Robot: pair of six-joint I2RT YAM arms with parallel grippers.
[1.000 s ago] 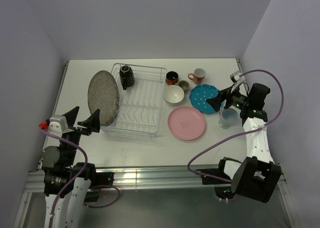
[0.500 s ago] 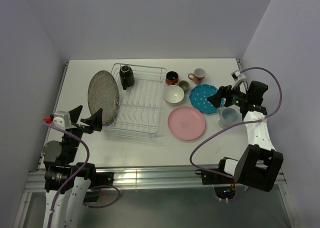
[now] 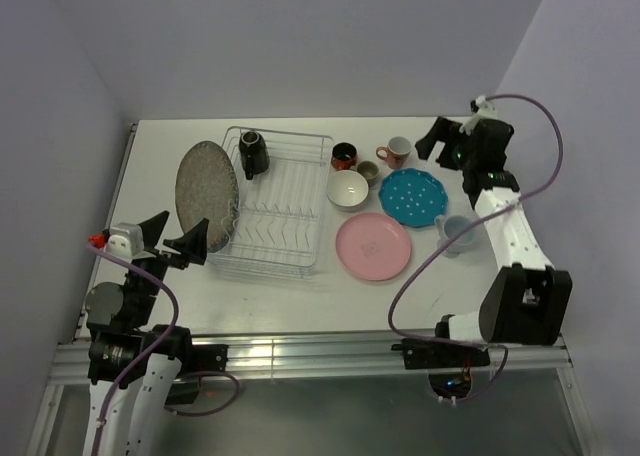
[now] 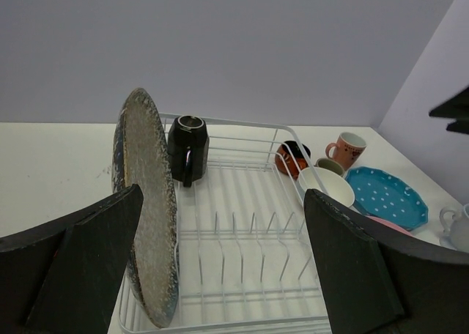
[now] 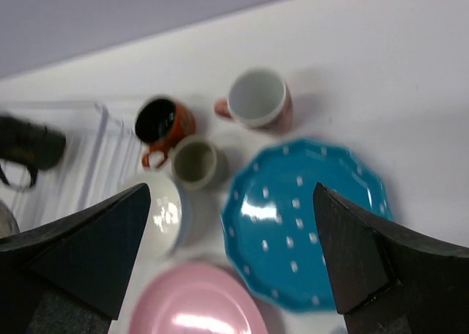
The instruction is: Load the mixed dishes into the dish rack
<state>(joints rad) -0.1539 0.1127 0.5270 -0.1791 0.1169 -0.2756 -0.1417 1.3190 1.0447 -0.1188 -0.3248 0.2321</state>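
The dish rack (image 3: 288, 226) holds the grey speckled plate (image 3: 207, 194) upright at its left side and the black mug (image 3: 253, 153) at its far end. Right of it on the table are the white bowl (image 3: 348, 189), dark-red mug (image 3: 344, 156), grey-beige mug (image 3: 368, 172), pink mug (image 3: 397, 152), teal dotted plate (image 3: 412, 196), pink plate (image 3: 373, 246) and pale blue mug (image 3: 458, 234). My left gripper (image 3: 175, 240) is open and empty, near the rack's front left corner. My right gripper (image 3: 434, 141) is open and empty, raised beyond the teal plate (image 5: 304, 220), near the pink mug (image 5: 258, 99).
The left wrist view looks across the rack (image 4: 256, 224) past the grey plate (image 4: 146, 209) and the black mug (image 4: 187, 147). Walls close the table at the back and on both sides. The right arm's cable loops over the table's right edge.
My right gripper has risen and swung from beside the pale blue mug toward the back, above the teal plate and pink mug. The left gripper shifted slightly. No dish has moved.
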